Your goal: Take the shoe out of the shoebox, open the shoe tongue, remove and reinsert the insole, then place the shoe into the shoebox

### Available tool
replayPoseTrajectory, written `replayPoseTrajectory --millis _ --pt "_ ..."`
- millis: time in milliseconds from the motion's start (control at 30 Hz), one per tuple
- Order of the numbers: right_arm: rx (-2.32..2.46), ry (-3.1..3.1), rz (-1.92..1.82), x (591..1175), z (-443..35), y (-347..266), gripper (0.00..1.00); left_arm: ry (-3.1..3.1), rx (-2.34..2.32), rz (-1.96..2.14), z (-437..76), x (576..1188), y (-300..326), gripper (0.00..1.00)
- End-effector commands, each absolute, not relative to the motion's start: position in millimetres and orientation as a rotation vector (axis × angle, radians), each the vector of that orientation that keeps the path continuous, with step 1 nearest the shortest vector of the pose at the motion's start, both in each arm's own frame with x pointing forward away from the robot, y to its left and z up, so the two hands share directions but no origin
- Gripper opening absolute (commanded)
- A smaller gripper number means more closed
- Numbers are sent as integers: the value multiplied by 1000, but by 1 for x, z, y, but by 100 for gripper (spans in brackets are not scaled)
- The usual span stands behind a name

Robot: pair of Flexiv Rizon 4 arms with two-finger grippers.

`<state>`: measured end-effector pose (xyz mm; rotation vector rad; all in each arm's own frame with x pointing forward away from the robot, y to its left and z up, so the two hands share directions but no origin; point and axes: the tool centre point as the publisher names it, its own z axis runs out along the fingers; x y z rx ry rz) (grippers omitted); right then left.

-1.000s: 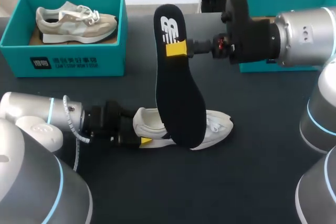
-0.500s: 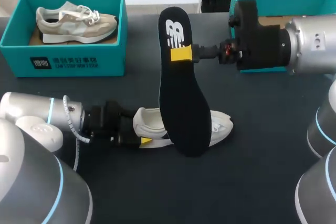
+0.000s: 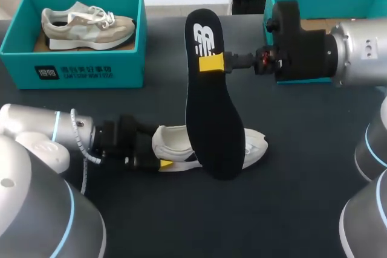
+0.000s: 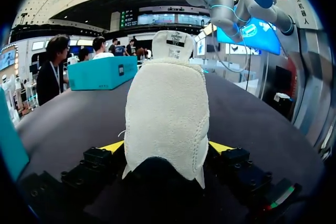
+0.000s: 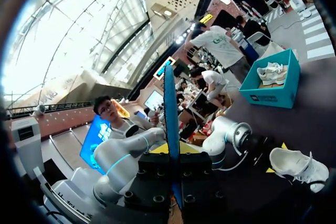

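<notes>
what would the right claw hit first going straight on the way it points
Past the insole it holds, nothing on the table; it points nearly level and would pass over the teal shoebox with the beige sneaker.

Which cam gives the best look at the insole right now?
Head view: the insole shows full face, end to end, pinched by the right tool. Right wrist view has it only edge-on, a thin strip rising out of the tool. Left wrist view doesn't show it; the shoe fills it.
</notes>
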<state>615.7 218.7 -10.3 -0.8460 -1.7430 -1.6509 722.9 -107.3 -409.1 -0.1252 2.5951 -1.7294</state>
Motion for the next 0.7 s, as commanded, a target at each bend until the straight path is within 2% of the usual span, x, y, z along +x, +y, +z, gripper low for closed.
replayPoseTrajectory --millis 33,200,300,700 --pt "-850 -1744 -1649 617 -10 223 0 2622 -142 -1696 -397 720 -98 100" --pt "-850 -1744 -1649 617 -10 223 0 2715 -155 -1617 -386 724 -90 100" --pt "-850 -1744 -1649 617 -10 223 0 2869 10 -1509 -379 721 -87 100" --pt "-850 -1744 -1649 617 -10 223 0 2869 10 -1509 -379 721 -87 100"
